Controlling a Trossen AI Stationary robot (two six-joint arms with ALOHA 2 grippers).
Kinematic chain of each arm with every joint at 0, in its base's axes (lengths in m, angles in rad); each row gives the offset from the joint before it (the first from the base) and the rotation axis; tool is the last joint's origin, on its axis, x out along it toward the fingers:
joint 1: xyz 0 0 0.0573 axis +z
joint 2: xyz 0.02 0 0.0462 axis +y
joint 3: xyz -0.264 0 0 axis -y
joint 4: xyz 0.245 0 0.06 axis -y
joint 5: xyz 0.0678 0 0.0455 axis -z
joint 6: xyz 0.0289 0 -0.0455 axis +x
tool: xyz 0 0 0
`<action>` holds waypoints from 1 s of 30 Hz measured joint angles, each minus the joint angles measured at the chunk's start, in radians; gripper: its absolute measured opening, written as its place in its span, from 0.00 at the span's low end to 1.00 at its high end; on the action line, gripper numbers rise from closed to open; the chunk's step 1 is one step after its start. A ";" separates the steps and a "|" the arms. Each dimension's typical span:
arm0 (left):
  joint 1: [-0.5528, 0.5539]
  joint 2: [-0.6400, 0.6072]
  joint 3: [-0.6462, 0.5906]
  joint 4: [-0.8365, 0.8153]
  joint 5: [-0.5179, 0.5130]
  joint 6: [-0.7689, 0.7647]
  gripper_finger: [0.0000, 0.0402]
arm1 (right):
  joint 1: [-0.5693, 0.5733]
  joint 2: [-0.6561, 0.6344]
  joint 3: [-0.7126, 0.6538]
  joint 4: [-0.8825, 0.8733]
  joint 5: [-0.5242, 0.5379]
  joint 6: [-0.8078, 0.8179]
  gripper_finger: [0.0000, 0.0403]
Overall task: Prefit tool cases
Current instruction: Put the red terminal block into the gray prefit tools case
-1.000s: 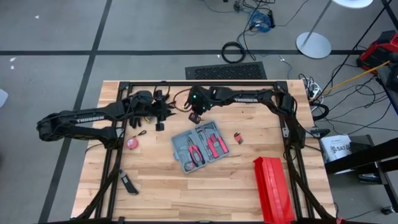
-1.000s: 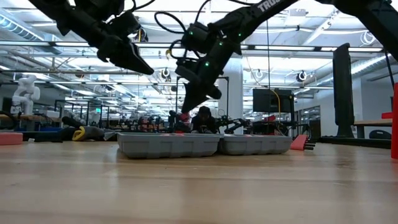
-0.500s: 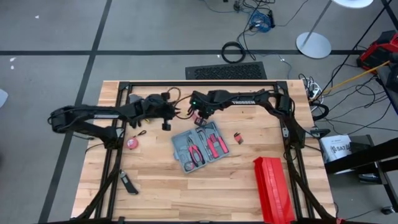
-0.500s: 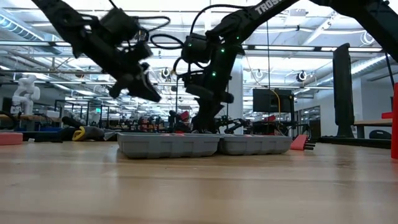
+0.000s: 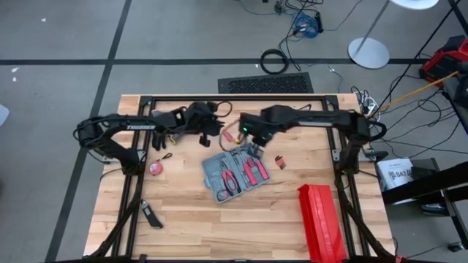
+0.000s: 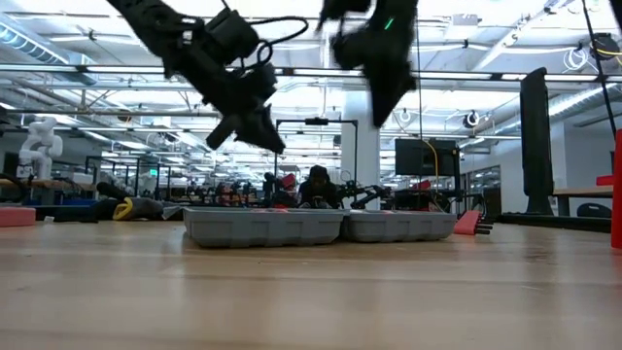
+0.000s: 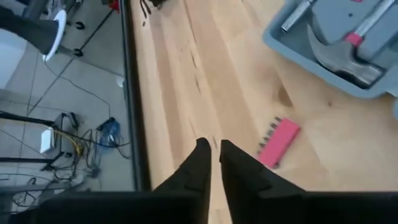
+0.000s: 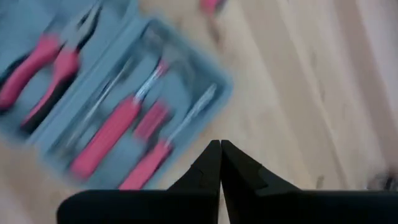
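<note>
The tool case (image 5: 238,173) lies open and flat on the wooden table, blue-grey, with red-handled tools in its slots; the low view shows it as a grey tray (image 6: 321,226). My left gripper (image 5: 218,136) hangs in the air past the case's far left corner, open only by a narrow slit (image 7: 214,149) with nothing in it. My right gripper (image 5: 254,139) is shut (image 8: 220,147), points down, and hovers well above the case's far edge (image 6: 382,115). A hammer (image 7: 339,59) lies in the case's corner.
A long red ribbed box (image 5: 320,219) stands at the near right. A small red bit holder (image 5: 279,161) lies right of the case. A round pink tape (image 5: 155,168) and a black tool (image 5: 151,215) lie on the table's left. Bare wood is in front of the case.
My left gripper has moved toward the table's right, nearer the case's far left corner, sinking a little and rolling about its own axis. My right gripper dipped down to the case, then rose clear of it and shifted toward the right edge. The case has stayed put.
</note>
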 joint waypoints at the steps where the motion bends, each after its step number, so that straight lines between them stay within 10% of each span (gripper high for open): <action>1: 0.000 0.001 0.022 -0.025 -0.002 0.007 0.13 | 0.020 -0.030 0.000 -0.041 -0.001 0.034 0.00; 9: 0.017 0.025 0.111 -0.148 0.010 0.145 0.28 | 0.243 -0.263 -0.036 -0.143 0.120 0.368 0.00; 19: 0.026 0.281 0.195 -0.216 0.028 0.215 0.22 | 0.544 -0.427 -0.171 -0.174 0.380 0.830 0.01; 30: 0.010 0.401 0.282 -0.285 -0.021 0.184 0.21 | 0.635 -0.433 -0.304 -0.173 0.374 1.058 0.02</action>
